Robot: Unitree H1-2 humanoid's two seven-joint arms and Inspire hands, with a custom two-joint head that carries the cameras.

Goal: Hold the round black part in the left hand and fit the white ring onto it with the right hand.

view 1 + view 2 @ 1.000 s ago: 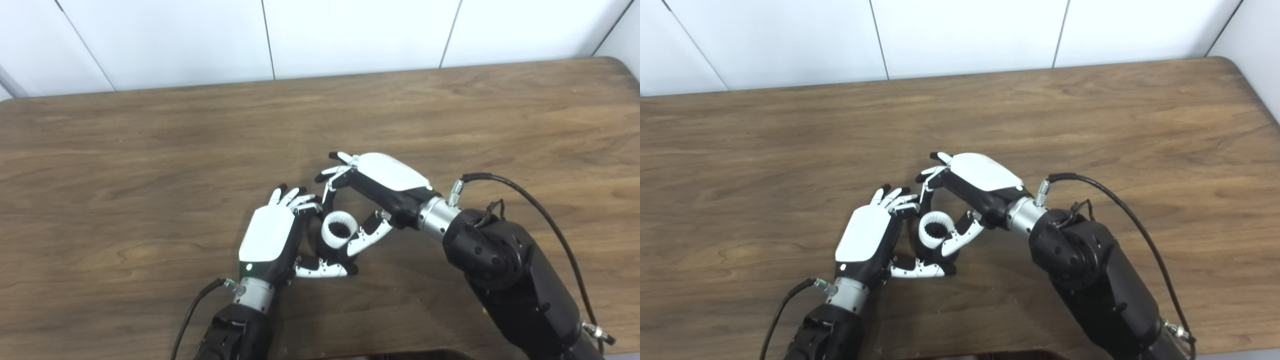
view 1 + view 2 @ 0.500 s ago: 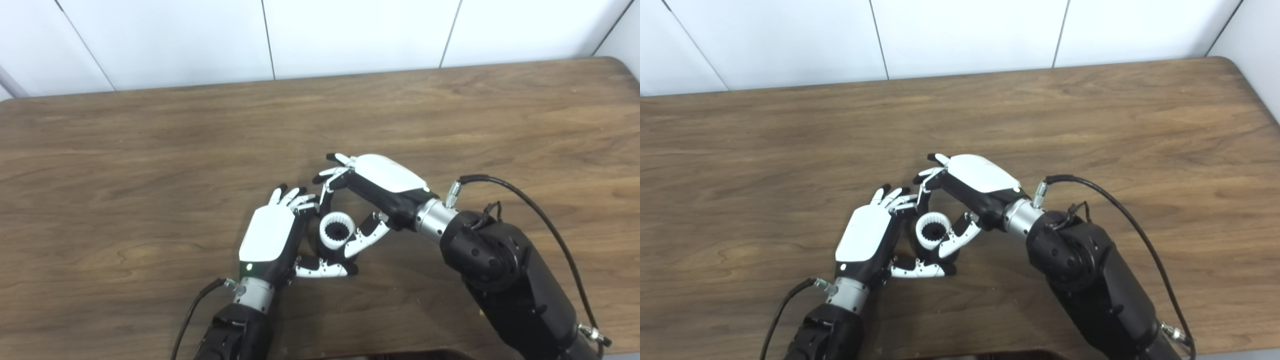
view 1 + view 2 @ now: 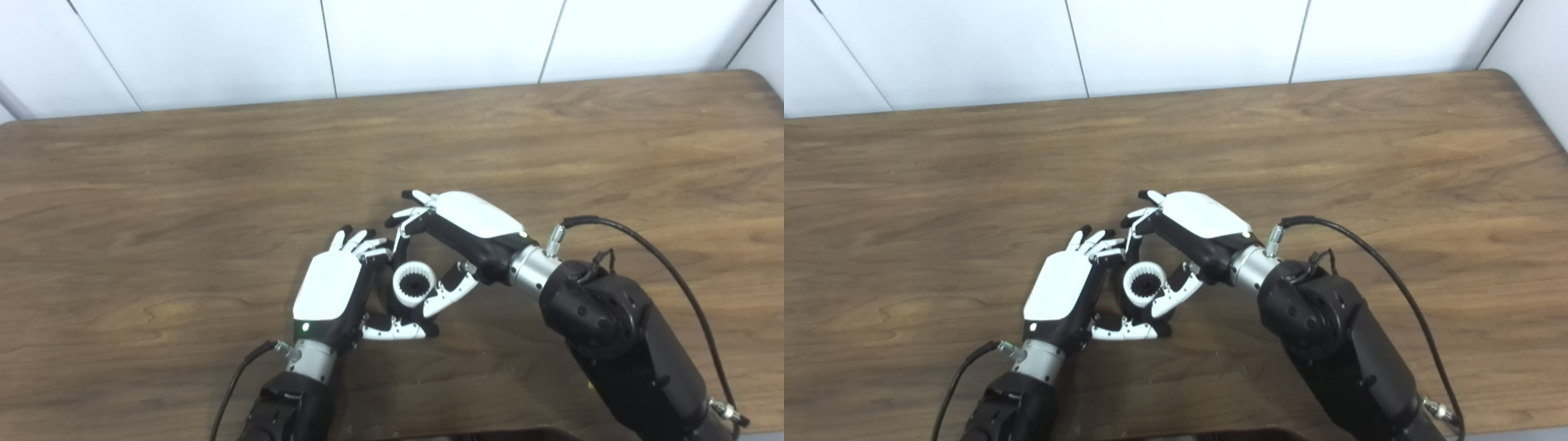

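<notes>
Right hand (image 3: 471, 228) fingers (image 3: 449, 293) curled around white ring (image 3: 414, 285), left hand (image 3: 334, 291) cupping round black part (image 3: 397, 309).

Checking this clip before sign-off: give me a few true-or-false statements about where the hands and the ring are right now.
1. The white ring sits between the two hands. True.
2. The left hand rests open and flat, far from the ring. False: it is cupped beside the ring, over the round black part.
3. The right hand pinches the ring. True.
4. The ring lies alone on the table. False: fingers grip it.
</notes>
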